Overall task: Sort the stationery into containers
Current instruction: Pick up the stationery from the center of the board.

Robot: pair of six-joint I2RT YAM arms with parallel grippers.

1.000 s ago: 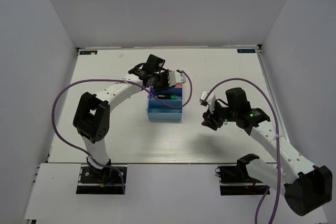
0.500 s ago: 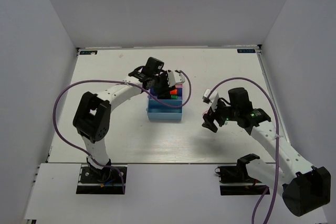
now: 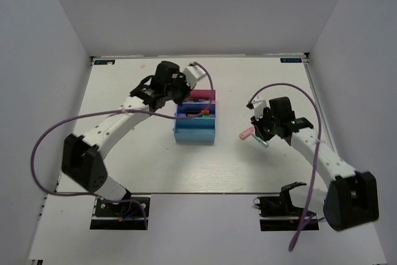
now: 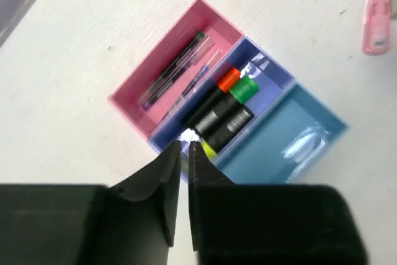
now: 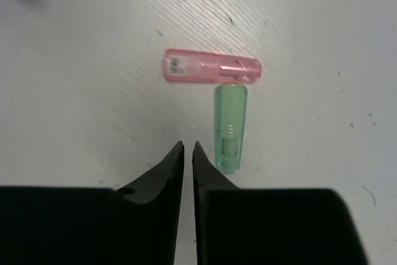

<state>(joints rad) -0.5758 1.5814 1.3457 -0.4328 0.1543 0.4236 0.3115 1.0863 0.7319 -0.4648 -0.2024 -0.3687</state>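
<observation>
Three joined trays (image 4: 301, 130), three black highlighters (image 4: 218, 111), two pastel markers (image 5: 212, 66), at least two slim pens (image 4: 175, 69)

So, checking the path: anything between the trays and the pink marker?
Nothing; top view shows bare table between trays and pink marker.

The three joined trays (image 4: 276, 130) looked like smooth, glossy plastic. The pink marker (image 5: 211, 66) and green marker (image 5: 231, 128) appeared translucent plastic on a matt, scuffed table (image 5: 93, 60).
</observation>
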